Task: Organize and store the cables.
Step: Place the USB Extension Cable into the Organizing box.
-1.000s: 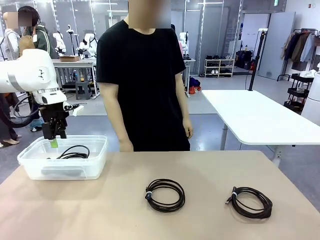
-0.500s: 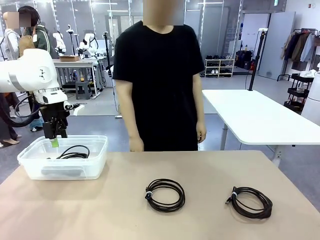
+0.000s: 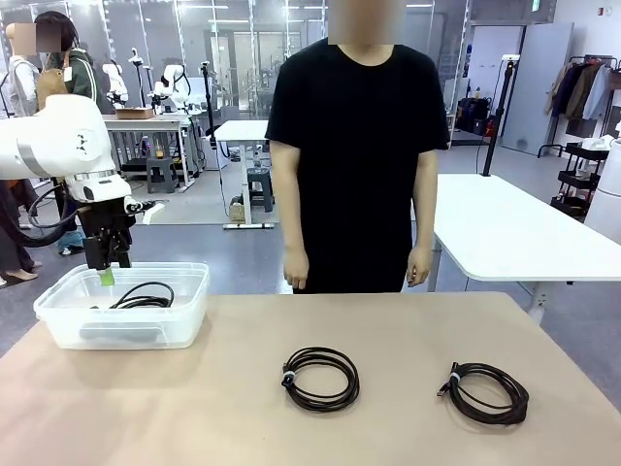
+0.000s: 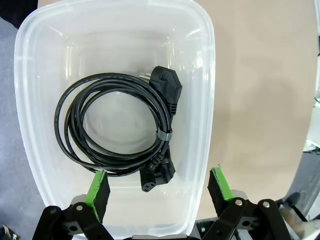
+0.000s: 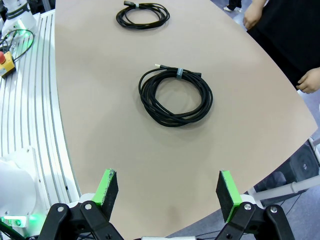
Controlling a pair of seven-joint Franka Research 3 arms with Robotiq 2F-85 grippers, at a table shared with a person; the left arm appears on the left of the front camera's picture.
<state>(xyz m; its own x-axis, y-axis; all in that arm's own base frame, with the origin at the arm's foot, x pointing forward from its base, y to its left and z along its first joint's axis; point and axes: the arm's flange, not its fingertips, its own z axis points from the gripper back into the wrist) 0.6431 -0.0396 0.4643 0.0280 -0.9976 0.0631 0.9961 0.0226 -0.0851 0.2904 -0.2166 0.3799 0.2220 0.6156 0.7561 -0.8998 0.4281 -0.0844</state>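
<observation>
One coiled black cable [image 3: 144,294] lies in the clear plastic bin [image 3: 126,330] at the table's left. My left gripper [image 3: 107,267] hangs open just above that bin. In the left wrist view the coil [image 4: 120,125] fills the bin [image 4: 205,100] below the open, empty left gripper [image 4: 159,180]. Two more cables rest on the bare table: one in the middle [image 3: 321,379] and one at the right [image 3: 488,392]. My right gripper [image 5: 167,192] is open and empty, high over the table's end, with the right coil [image 5: 175,95] nearest and the middle coil [image 5: 143,13] beyond.
A person in a black shirt [image 3: 354,146] stands at the far edge, hands [image 3: 296,267] hanging by the sides. A white table [image 3: 505,228] stands behind at the right. A red stop button [image 5: 5,62] sits by the robot's base rails.
The person has stepped to the right along the far edge. Both arms and all cables have stayed still.
</observation>
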